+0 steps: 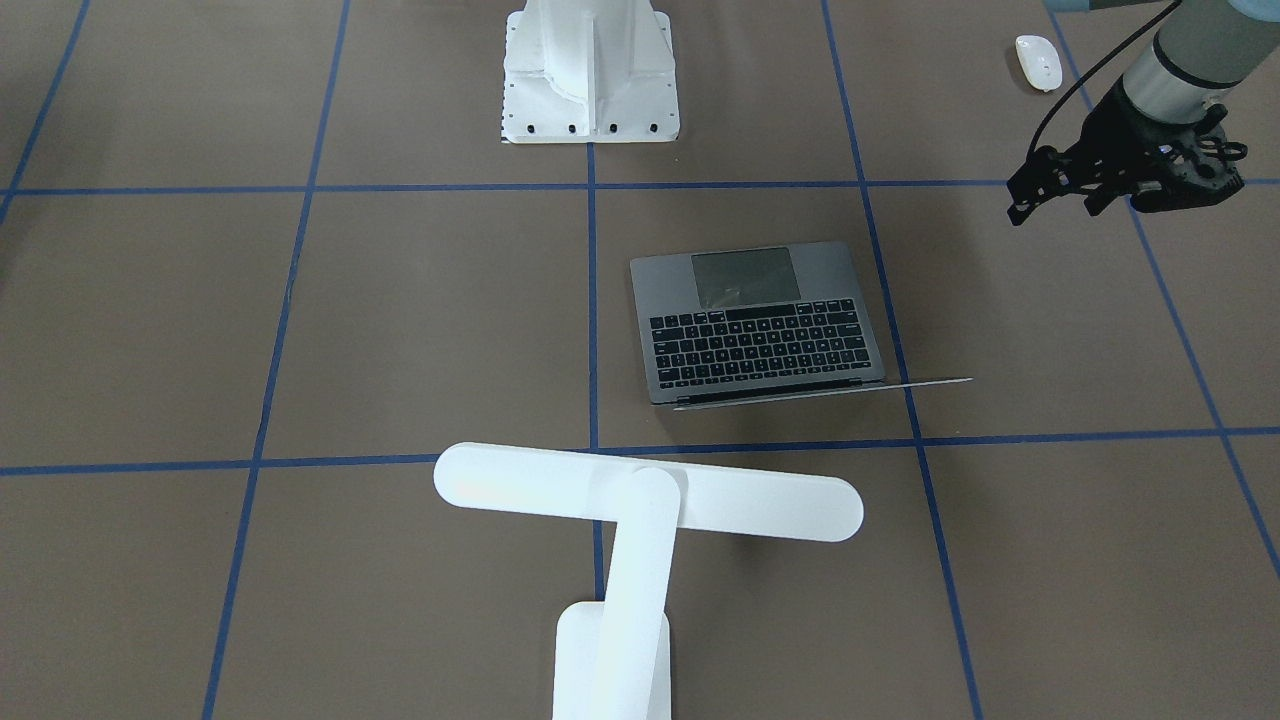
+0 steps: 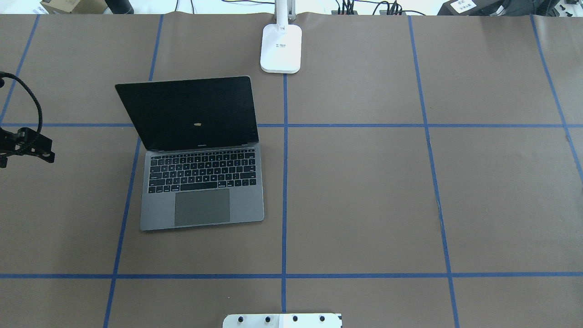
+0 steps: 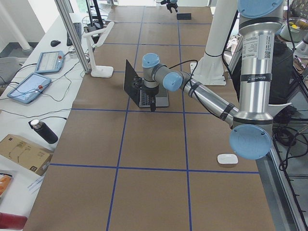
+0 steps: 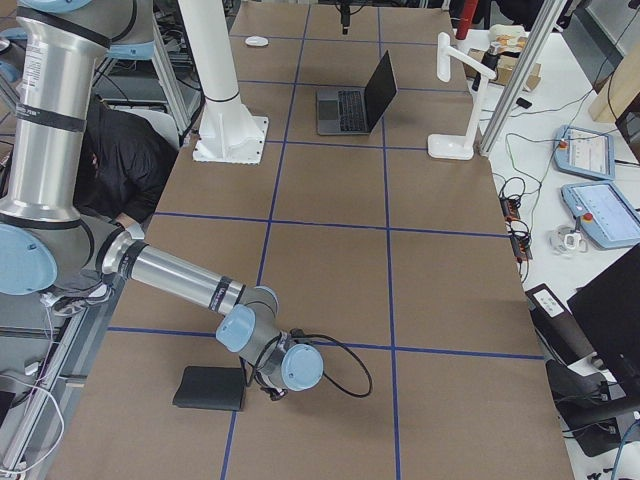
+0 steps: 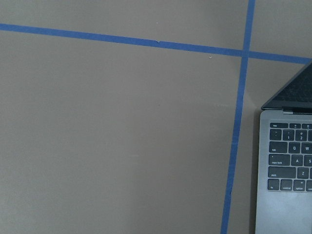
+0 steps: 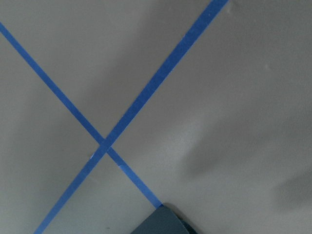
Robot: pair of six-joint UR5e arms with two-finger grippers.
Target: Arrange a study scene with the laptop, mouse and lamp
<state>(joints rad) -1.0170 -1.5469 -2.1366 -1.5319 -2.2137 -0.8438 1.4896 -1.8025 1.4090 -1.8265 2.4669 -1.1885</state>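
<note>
Brown worktop [image 2: 364,182] crossed by blue tape lines carries all three things. A dark-grey laptop [image 1: 760,330] sits open on the robot's left half, just beside the centre line, with its dark screen raised and its trackpad toward the robot. The white lamp [image 1: 645,495] stands on the centre line at the far edge from the robot, its long bar head reaching over the worktop toward the laptop's lid. The white mouse [image 1: 1038,62] lies on the robot's left near its own edge, well apart from the laptop.

The left hand [image 1: 1050,195] hovers above bare worktop on the outer side of the laptop, apart from all three things; its fingers stand wide open. The right hand [image 4: 275,390] is low at the far right end, just beside a black mat [image 4: 210,388]; it is spread wide open. A white pedestal [image 1: 590,70] stands at the robot's edge.
</note>
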